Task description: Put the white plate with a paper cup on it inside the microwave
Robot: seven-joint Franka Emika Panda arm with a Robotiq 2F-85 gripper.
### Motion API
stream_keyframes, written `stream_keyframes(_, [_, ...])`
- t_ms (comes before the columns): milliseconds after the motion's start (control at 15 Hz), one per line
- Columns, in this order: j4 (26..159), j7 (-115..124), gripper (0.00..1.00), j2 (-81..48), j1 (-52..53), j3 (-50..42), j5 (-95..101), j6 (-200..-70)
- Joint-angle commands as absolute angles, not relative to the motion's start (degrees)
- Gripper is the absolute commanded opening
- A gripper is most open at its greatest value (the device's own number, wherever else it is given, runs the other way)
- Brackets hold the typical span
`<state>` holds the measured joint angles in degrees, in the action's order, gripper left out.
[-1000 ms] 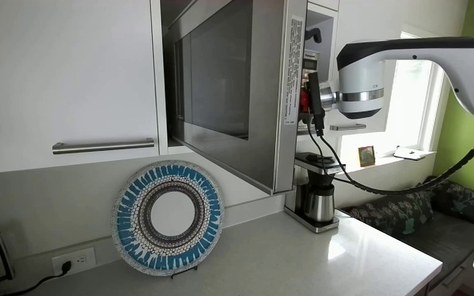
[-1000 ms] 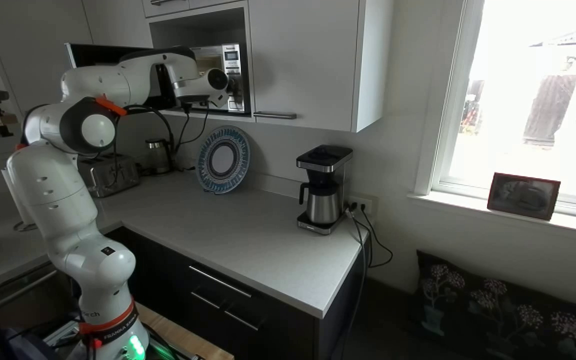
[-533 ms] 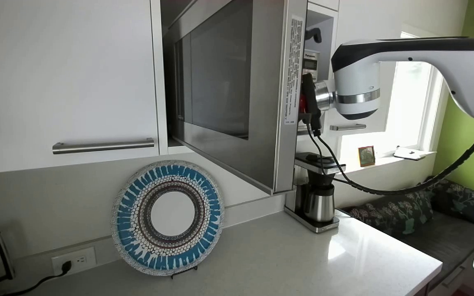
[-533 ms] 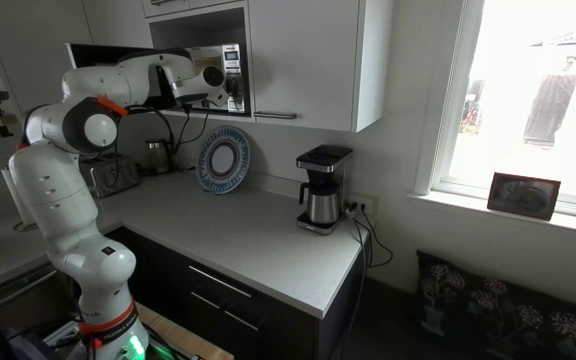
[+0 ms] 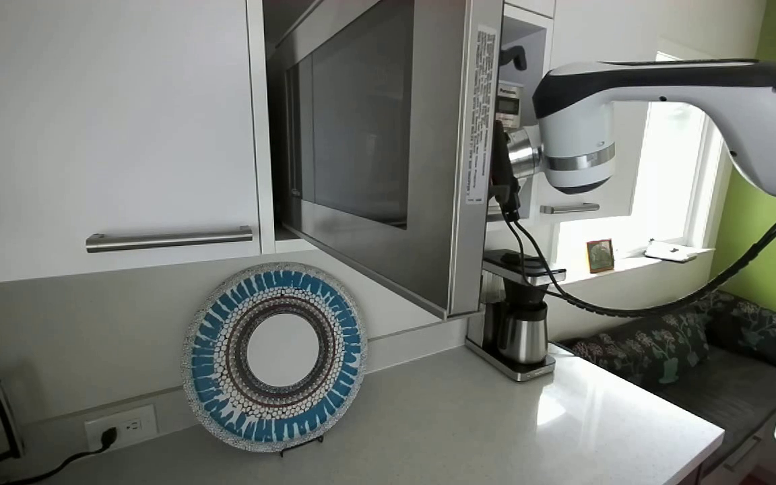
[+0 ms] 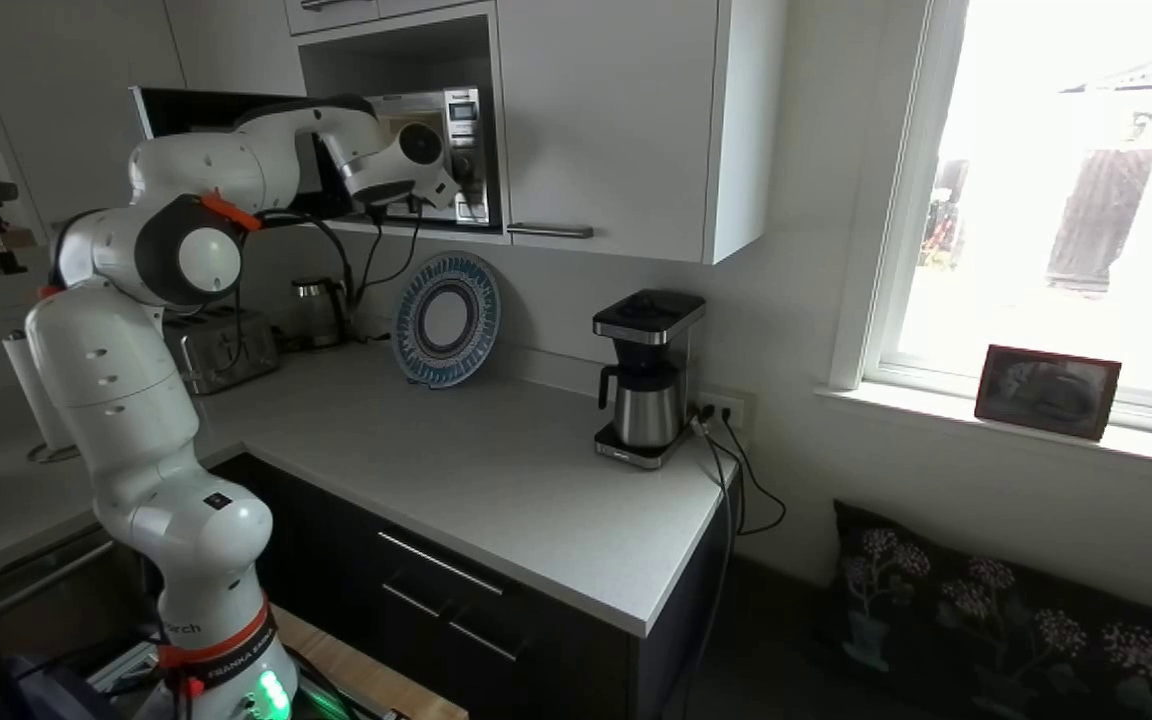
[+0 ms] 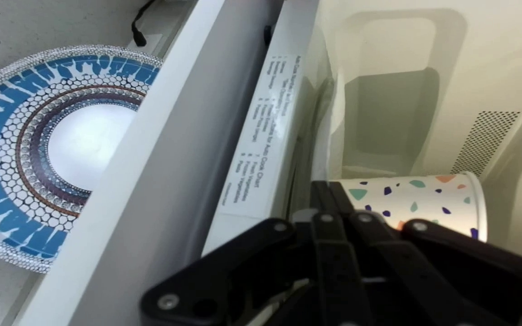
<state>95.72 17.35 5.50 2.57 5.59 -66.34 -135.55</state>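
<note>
2 dark fingers [image 7: 321, 199] of the gripper [image 7: 330, 184] come nearest in the wrist view, closed to a sliver on the near edge of the white plate [image 7: 335, 131], itself seen edge-on. The paper cup [image 7: 417, 201], flecked with colour, stands upright over the white plate inside the opening of the microwave [image 7: 392, 104], that view being turned on its side; the cup's base is hidden behind the fingers. Whether the white plate touches the microwave floor cannot be told. The shelf lip [image 7: 147, 136] cuts across a large patterned plate [image 7: 75, 154].

In an exterior view the door [image 5: 361, 148], standing open, blocks the line to the cavity; only the back of the gripper shows past its edge. In an exterior view the arm [image 6: 141, 390] covers most of the door and part of the microwave front.

A toaster [image 6: 251, 350], partly behind the arm, a kettle [image 6: 316, 315] and a coffee maker [image 6: 644, 412] stand on the counter [image 6: 416, 440], well apart from the gripper. A floral cushion [image 6: 1016, 625] is cut off at the view's edge. 1 framed picture [image 6: 1048, 392] stands before a window [image 6: 1056, 180] washed out by glare.
</note>
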Motion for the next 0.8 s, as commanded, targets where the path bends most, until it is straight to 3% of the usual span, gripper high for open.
stream_keyframes(0, [94.04,18.53,0.00,4.27,3.53,5.78,-64.85,-138.07])
stream_keyframes(200, [93.25,18.57,0.00,3.85,3.88,5.76,-64.98,-139.29])
stream_keyframes(267, [93.15,18.39,0.26,3.81,3.99,5.71,-65.26,-139.35])
stream_keyframes(400, [93.07,18.32,0.34,3.77,4.11,5.66,-65.50,-139.29])
stream_keyframes(733, [92.94,18.96,0.71,3.81,4.08,5.47,-65.05,-137.88])
